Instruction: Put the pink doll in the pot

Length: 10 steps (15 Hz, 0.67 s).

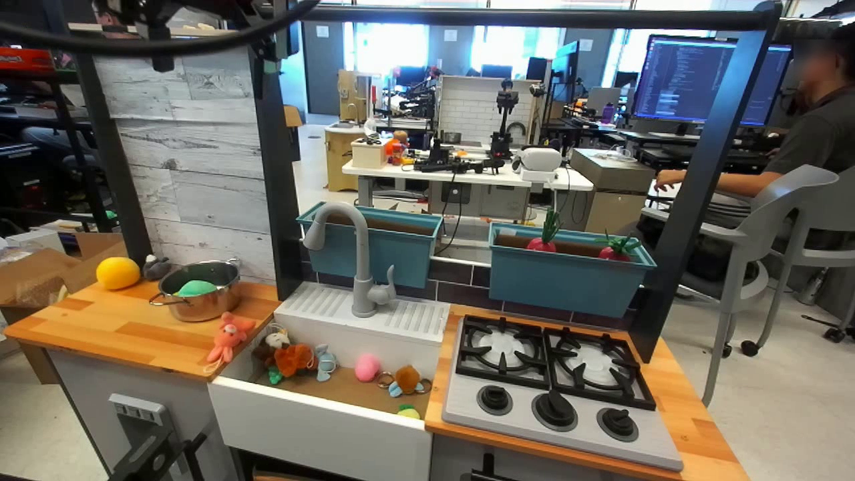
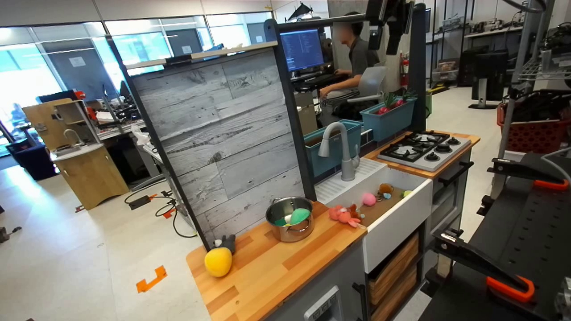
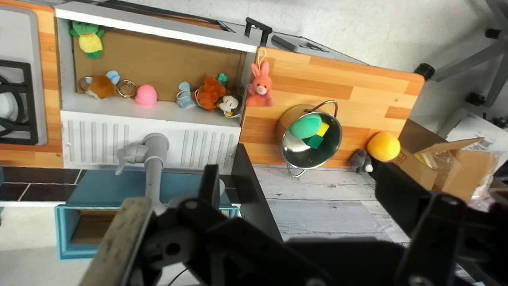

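In the wrist view, the pink toy rabbit (image 3: 260,86) is seen at upper centre, the two-handled metal pot (image 3: 319,155) right of centre; the gripper (image 3: 295,175) is spread wide below.

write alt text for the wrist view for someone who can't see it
A pink rabbit doll rests on a wooden counter beside a sink holding small toys. To the doll's lower right, a metal pot holds a green rounded object. The open gripper, dark and holding nothing, spans the bottom.
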{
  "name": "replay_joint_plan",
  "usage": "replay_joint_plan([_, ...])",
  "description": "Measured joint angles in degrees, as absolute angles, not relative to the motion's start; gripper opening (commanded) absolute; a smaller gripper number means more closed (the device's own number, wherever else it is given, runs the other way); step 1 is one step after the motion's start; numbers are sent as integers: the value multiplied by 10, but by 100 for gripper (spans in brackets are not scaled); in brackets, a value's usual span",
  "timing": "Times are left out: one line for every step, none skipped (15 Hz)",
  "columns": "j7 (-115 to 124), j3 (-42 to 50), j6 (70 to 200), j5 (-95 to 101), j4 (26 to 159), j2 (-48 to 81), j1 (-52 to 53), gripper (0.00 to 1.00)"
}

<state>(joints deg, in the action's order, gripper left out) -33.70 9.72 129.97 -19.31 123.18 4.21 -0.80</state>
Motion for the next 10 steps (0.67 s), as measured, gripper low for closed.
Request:
replay_joint_plan([-335, 90, 1309, -191, 1229, 55, -10, 100])
replay_joint_plan([-333, 83, 1316, -189, 1226, 66, -12, 100])
replay_joint_plan([-332, 77, 1324, -186, 1224, 77, -14, 100])
replay_joint_plan([-331, 72, 1332, -183, 1221, 87, -16, 100])
replay_joint_plan([-329, 68, 1341, -179, 1218, 96, -17, 100])
replay_joint_plan([-325, 63, 1352, -172, 1215, 106, -19, 100])
replay_joint_plan([-320, 59, 1362, -167, 1211, 116, -20, 100])
replay_joint_plan([-314, 54, 1371, -160, 1207, 126, -21, 100])
replay_joint_plan([-307, 50, 1378, -151, 1201, 136, -22, 100])
replay_joint_plan([-300, 46, 1386, -142, 1195, 148, -22, 100])
